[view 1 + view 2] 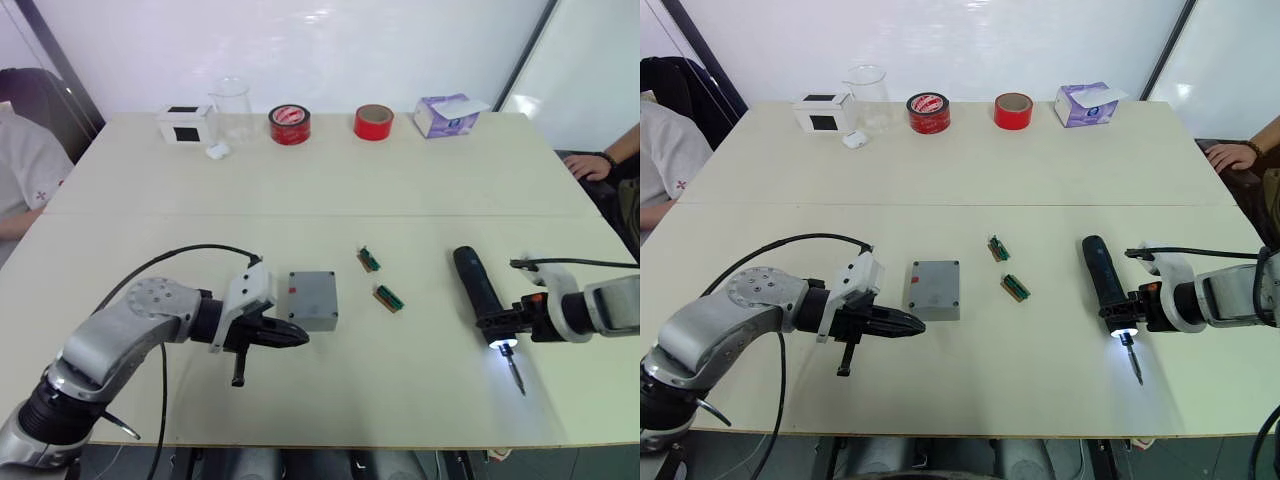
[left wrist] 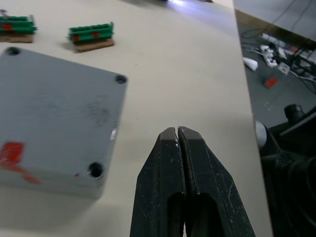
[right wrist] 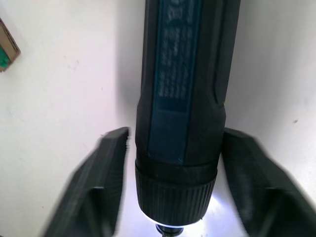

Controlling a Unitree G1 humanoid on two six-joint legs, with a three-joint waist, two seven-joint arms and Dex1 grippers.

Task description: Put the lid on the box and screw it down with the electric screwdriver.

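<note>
Gray lid (image 1: 313, 296) seated on the square gray box (image 1: 316, 318), red mark on its top, corner screw holes open, black electric screwdriver (image 1: 477, 282) lying flat well apart, tip light on.

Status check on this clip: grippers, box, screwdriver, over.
Left gripper shut, empty, beside the box. Lid seated on it. Right gripper open, fingers astride the lit electric screwdriver on the table. Nothing blocking.

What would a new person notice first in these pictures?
The electric screwdriver lies on the table's right side, its tip light glowing, between the right gripper's open fingers. Left of centre sits the gray box with the lid on, the shut left gripper beside it.
</note>
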